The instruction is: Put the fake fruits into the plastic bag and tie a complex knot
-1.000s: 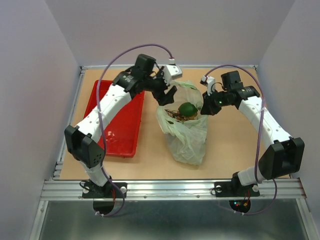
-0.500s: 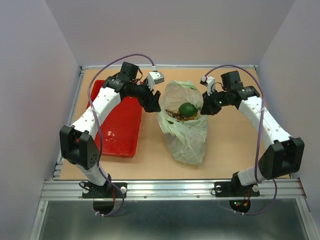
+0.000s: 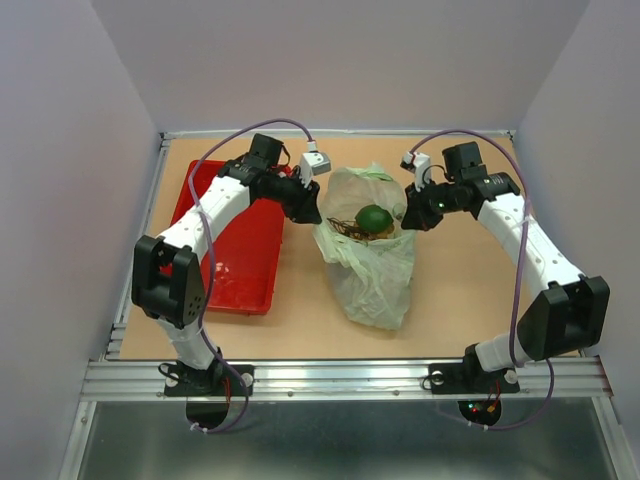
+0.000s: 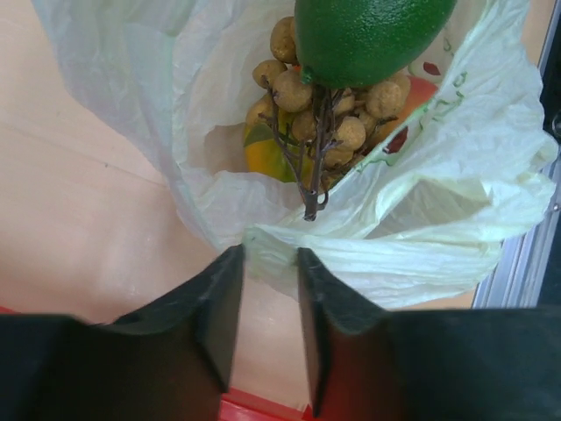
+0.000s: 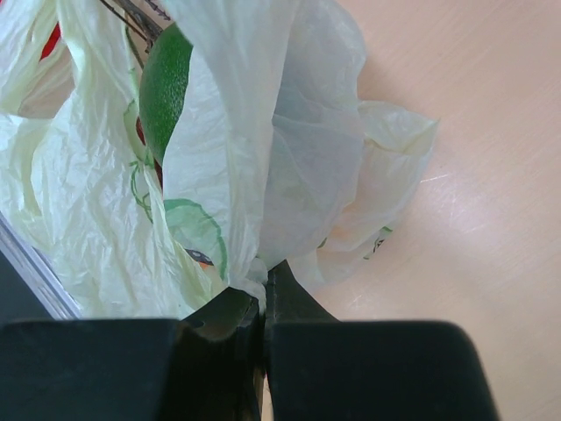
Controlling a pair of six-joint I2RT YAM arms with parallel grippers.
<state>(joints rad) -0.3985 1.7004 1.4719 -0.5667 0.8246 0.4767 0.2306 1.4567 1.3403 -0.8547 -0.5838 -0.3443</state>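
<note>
A: What is the left tool [image 4: 270, 263] doing?
B: Its two fingers stand a little apart with a narrow gap between them. The rim of the bag [image 4: 421, 219] lies right at their tips, but the thin film is not pinched.

A: And the right tool [image 5: 263, 294]?
B: It is clenched on the opposite edge of the bag. A fold of the pale green film is caught between the closed fingers.

A: Where is the fruit?
B: It is inside the bag. A green fruit [image 4: 368, 35] sits on top at the mouth, with a brown bunch [image 4: 307, 105] touching it just below and an orange piece [image 4: 267, 158] underneath that. Something red-orange shows through the film beside them, but I cannot tell what it is.

A: And the bag itself?
B: It lies on the worktop [image 3: 470, 290] between the two arms. Its mouth faces the far side and its closed end points toward the bases. No knot can be seen.

A: Anything else around?
B: A red tray [image 3: 245, 250] sits left of the bag, under the left arm
</note>
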